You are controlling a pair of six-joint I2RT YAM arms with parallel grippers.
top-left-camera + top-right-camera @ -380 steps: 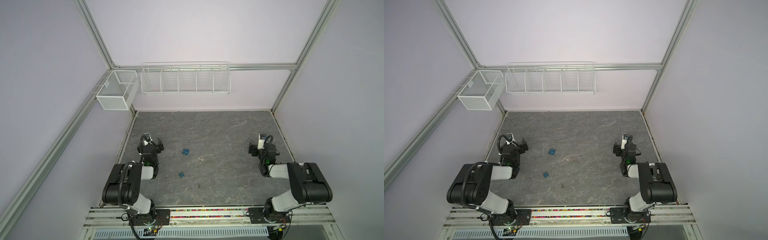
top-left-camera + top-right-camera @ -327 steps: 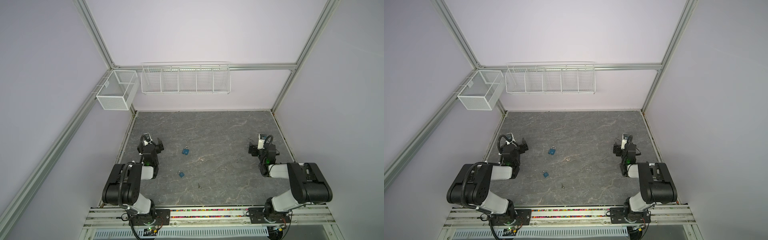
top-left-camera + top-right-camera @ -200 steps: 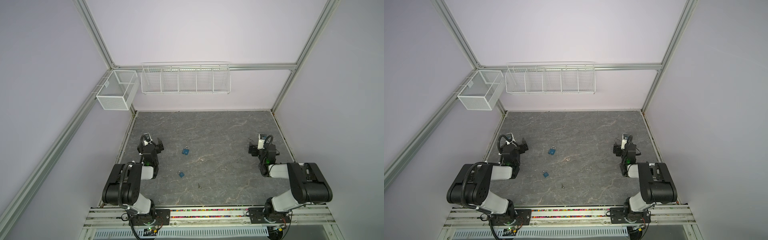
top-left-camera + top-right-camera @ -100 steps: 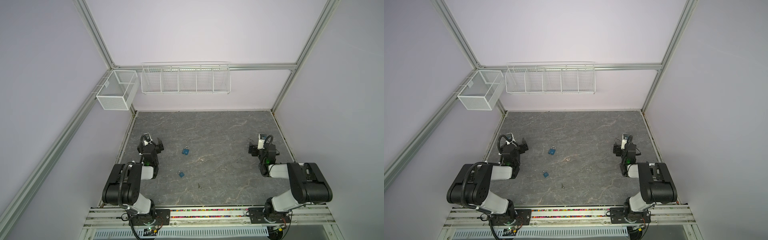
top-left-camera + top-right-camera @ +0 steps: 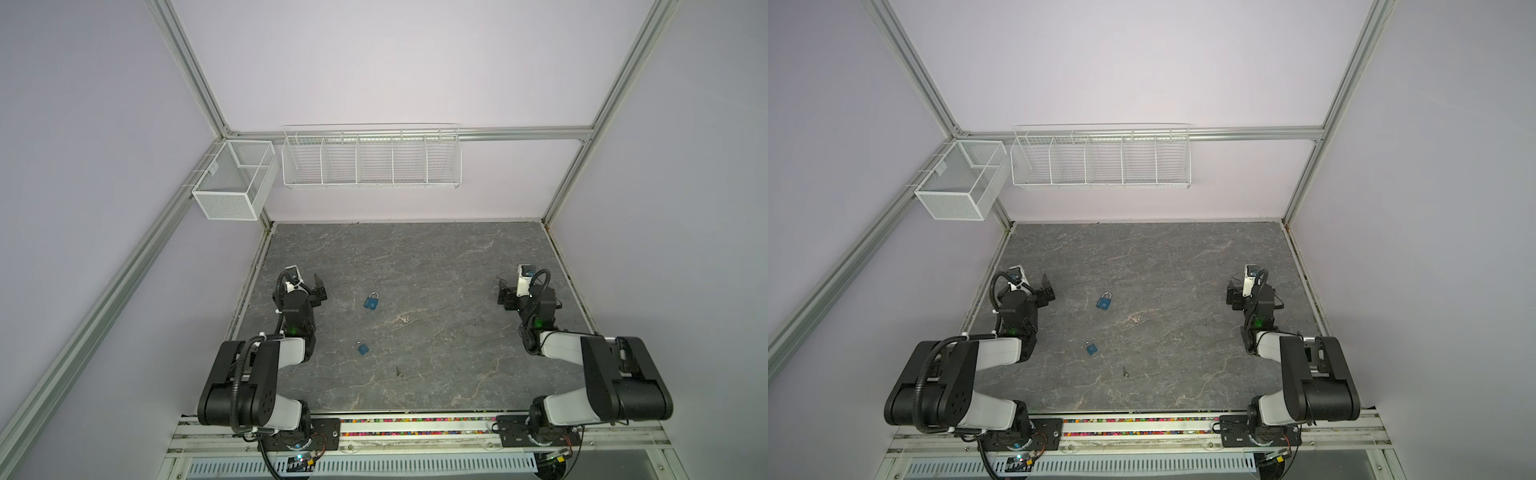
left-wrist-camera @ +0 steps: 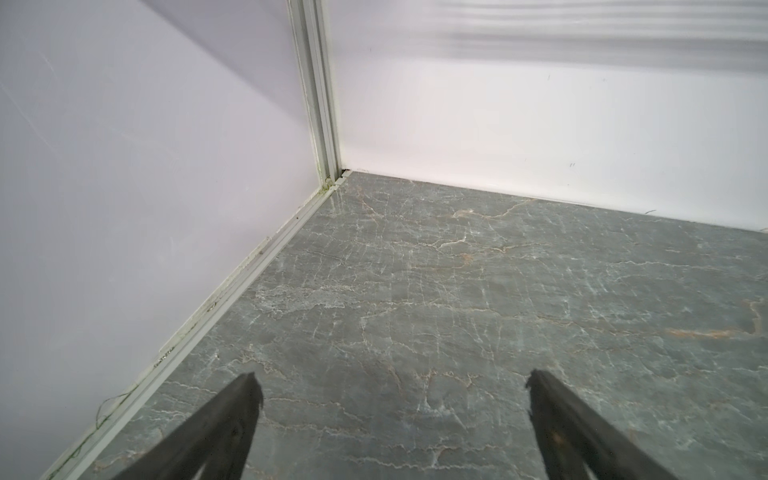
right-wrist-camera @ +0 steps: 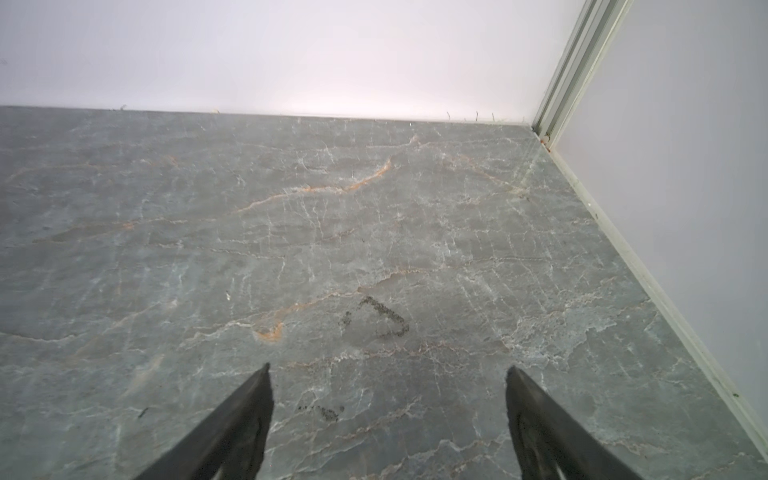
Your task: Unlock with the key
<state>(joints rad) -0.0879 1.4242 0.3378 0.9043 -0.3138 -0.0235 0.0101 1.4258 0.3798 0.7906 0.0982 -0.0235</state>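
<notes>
Larger padlock (image 5: 372,301) unmoved, grey marbled tabletop (image 5: 436,257)

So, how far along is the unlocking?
Nothing done yet. The larger blue metal padlock and smaller blue padlock look shut on the grey marbled tabletop, two small silvery keys loose nearby. Left gripper and right gripper are open, empty. Grabbing, inserting and turning a key remain.

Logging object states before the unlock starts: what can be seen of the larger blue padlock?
The larger blue padlock lies flat on the grey marbled tabletop, left of centre in both top views. Blue squarish body with a small round mark on its face; silvery shackle pointing toward the back wall, seemingly closed. Nothing touches it.
</notes>
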